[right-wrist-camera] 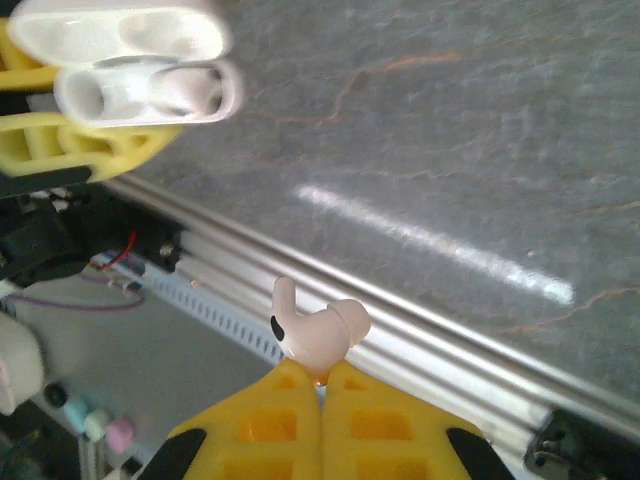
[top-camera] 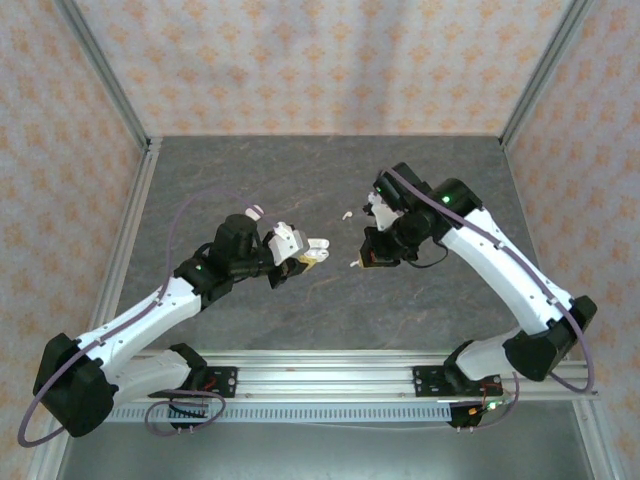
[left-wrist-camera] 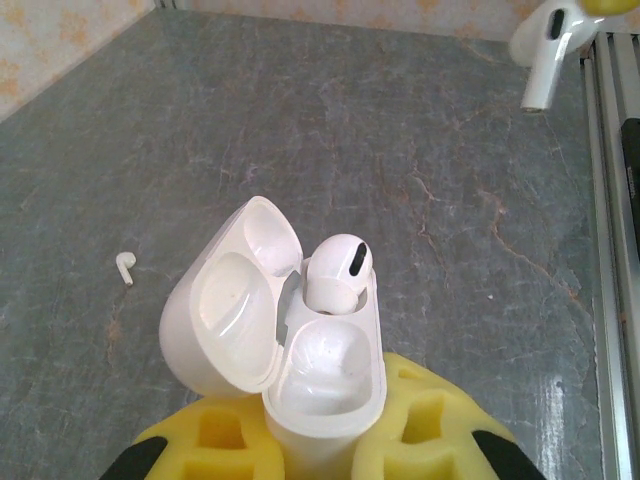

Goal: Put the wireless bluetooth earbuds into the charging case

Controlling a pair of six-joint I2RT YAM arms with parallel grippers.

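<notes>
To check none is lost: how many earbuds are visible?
3. First earbud sits in the open case in the left fingers; second earbud is between the right fingers; third earbud lies on the table. More may be hidden.

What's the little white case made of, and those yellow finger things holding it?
The charging case looks like glossy hard white plastic: light gleams off its open lid. The yellow fingers look matte, maybe rubbery plastic, with molded square holes.
</notes>
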